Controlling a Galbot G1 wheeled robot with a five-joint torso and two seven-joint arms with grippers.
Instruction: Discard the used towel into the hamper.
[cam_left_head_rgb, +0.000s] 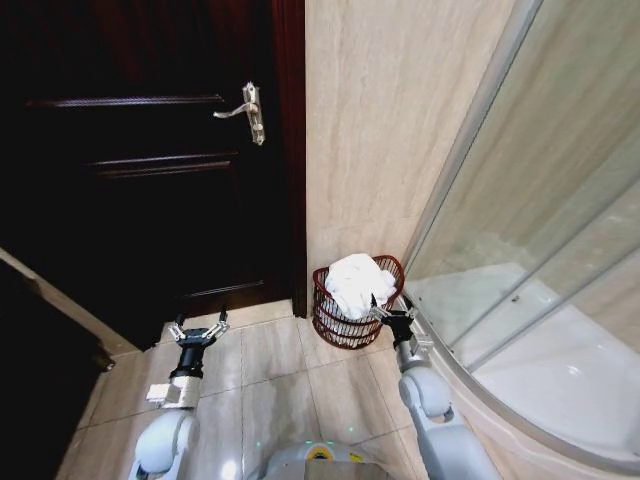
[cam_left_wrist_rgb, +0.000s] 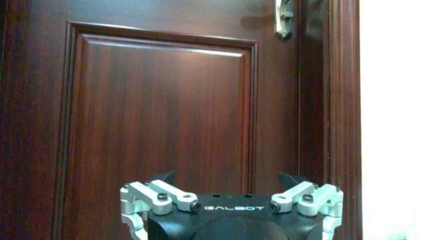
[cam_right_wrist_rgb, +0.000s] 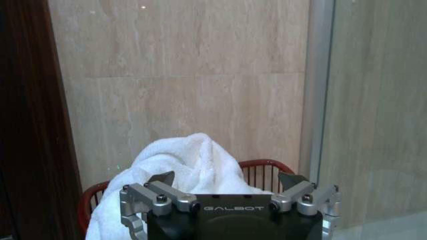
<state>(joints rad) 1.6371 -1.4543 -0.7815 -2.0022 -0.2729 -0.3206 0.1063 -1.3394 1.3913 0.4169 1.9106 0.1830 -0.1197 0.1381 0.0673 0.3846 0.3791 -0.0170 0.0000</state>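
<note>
The towel (cam_left_head_rgb: 358, 282) is lying heaped in the hamper (cam_left_head_rgb: 330, 325), sitting between dark door (cam_left_head_rgb: 150, 160) and shower glass (cam_left_head_rgb: 540, 230); right gripper (cam_left_head_rgb: 385, 313), fingers apart, is hovering beside its rim, left gripper (cam_left_head_rgb: 198, 330) spread wide

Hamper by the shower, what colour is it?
Reddish-brown hamper, clearest in the head view.

Fluffy white cloth towel (cam_left_head_rgb: 358, 283) in open-weave wire hamper (cam_left_head_rgb: 340, 327); glossy dark wood door (cam_left_head_rgb: 150, 170).

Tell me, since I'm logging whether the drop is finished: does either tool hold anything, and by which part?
Nothing is held. The right tool is open at the hamper rim beside the white towel piled inside; the left tool is open near the door.
</note>
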